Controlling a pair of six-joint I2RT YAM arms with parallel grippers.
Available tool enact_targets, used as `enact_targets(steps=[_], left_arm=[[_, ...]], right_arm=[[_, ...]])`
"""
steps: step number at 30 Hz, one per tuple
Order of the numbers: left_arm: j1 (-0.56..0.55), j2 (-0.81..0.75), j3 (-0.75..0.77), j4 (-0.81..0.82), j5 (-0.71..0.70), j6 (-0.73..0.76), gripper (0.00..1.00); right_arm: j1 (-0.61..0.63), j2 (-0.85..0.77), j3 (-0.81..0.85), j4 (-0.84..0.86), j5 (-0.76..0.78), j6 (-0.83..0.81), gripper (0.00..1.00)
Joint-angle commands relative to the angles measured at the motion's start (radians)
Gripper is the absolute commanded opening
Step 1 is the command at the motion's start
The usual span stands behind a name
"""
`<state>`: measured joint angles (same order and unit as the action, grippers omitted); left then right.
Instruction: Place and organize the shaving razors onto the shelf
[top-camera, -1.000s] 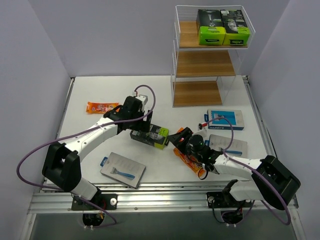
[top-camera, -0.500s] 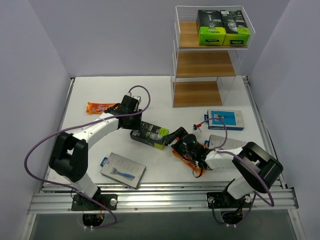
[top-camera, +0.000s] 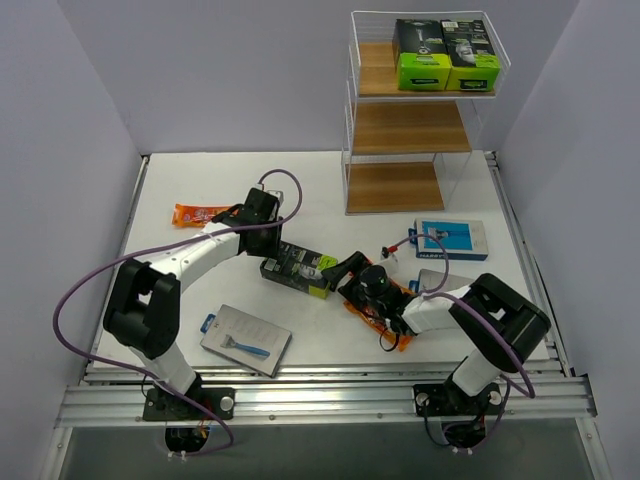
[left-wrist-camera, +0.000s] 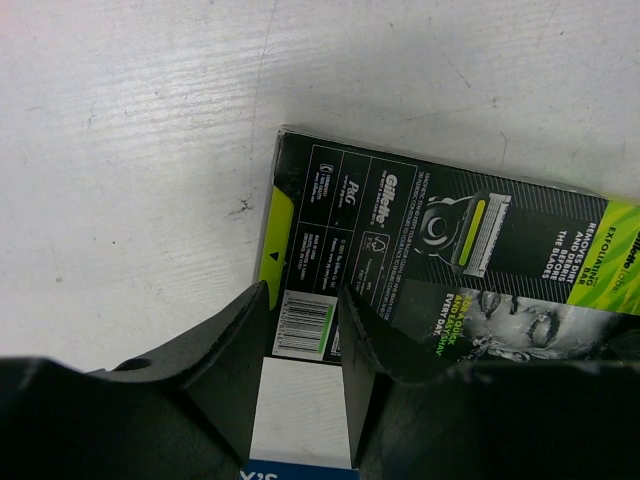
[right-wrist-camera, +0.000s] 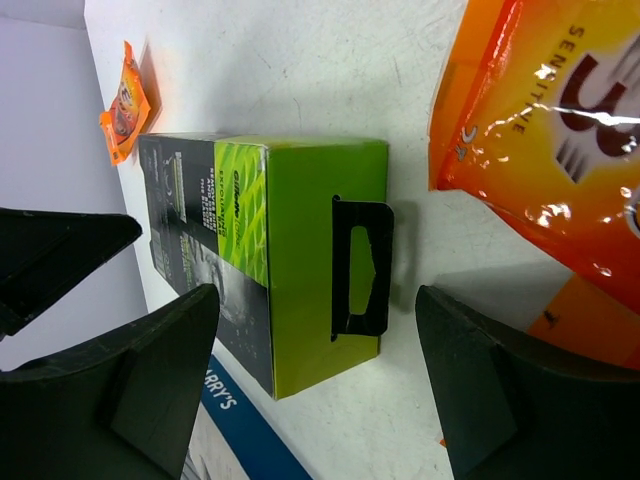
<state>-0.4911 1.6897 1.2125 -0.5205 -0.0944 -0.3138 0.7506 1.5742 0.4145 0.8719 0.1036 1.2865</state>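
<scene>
Left hand (left-wrist-camera: 303, 300) lower, over razor box (left-wrist-camera: 440, 235) end

black-and-lime boxes (top-camera: 421, 55) (top-camera: 470, 52) (top-camera: 297, 270): three
blue razor cards (top-camera: 245, 340) (top-camera: 450, 240) (top-camera: 447, 283): three, one largely hidden by an arm
orange packets (top-camera: 200, 214) (right-wrist-camera: 530, 130): three
shelf (top-camera: 410, 128): one
wooden boards in it: three
robot arms (top-camera: 200, 255) (top-camera: 440, 312): two

The box (left-wrist-camera: 440, 250) says "Gillette" in white letters. Near its end there is a small "P&G" sign and a barcode. It also says "EXFOLIATING BAR" and "EVERY DAY". The orange packet (right-wrist-camera: 560, 130) says "SENSITIVE" and has a big "3" on it. The blue card (top-camera: 451, 240) says "HARRY'S" along one edge. Most of the other words are too small to read.
</scene>
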Motion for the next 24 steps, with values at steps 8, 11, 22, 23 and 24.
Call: enact_targets(steps=[8, 11, 22, 23, 24], left_arm=[[0.011, 0.028, 0.056, -0.010, 0.019, -0.007, 0.37], [0.013, 0.030, 0.056, -0.010, 0.025, -0.007, 0.36], [0.013, 0.039, 0.058, -0.007, 0.038, -0.007, 0.35], [0.013, 0.039, 0.059, -0.006, 0.039, -0.007, 0.35], [0.013, 0.038, 0.059, -0.006, 0.039, -0.007, 0.35]], right_arm=[[-0.022, 0.093, 0.061, 0.096, -0.030, -0.003, 0.74], [-0.028, 0.095, 0.063, 0.107, -0.038, -0.012, 0.72], [-0.045, 0.084, 0.052, 0.150, -0.064, -0.029, 0.46], [-0.045, 0.087, 0.052, 0.153, -0.070, -0.030, 0.44], [-0.046, 0.090, 0.053, 0.154, -0.073, -0.030, 0.42]])
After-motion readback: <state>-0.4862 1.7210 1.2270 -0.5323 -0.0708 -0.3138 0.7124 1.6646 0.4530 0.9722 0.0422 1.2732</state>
